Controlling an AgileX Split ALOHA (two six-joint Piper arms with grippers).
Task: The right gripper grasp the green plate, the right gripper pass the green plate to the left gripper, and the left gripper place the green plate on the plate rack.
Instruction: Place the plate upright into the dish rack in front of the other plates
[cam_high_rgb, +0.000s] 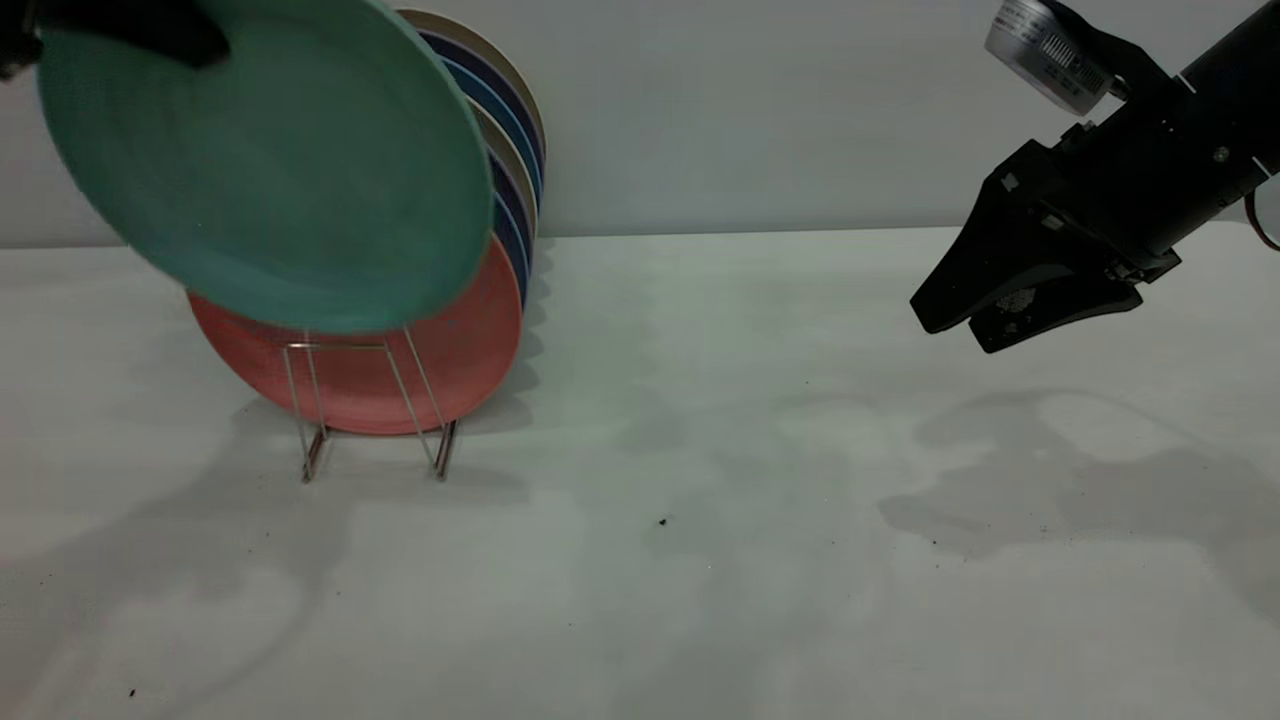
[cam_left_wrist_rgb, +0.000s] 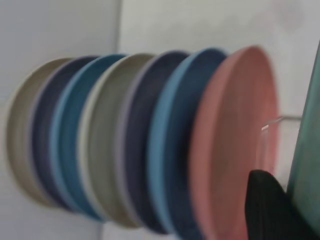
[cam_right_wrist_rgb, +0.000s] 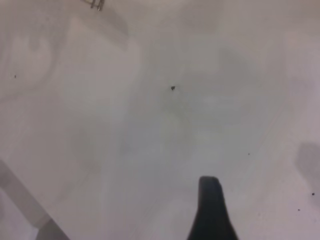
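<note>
The green plate (cam_high_rgb: 270, 160) hangs tilted in the air at the far left, in front of the stack of plates standing in the plate rack (cam_high_rgb: 372, 405). My left gripper (cam_high_rgb: 195, 42) is shut on the plate's upper rim at the picture's top edge. In the left wrist view one black finger (cam_left_wrist_rgb: 265, 200) lies against the green plate (cam_left_wrist_rgb: 309, 165), with a rack wire (cam_left_wrist_rgb: 282, 119) just behind. My right gripper (cam_high_rgb: 955, 332) hovers at the far right, open and empty, well above the table. One of its fingers (cam_right_wrist_rgb: 210, 205) shows over bare table.
The rack holds a salmon-pink plate (cam_high_rgb: 420, 370) at the front, then several dark blue, lighter blue and beige plates (cam_high_rgb: 515, 150) behind it. The left wrist view shows the same row (cam_left_wrist_rgb: 150, 140). The white table (cam_high_rgb: 700, 500) runs between the rack and the right arm.
</note>
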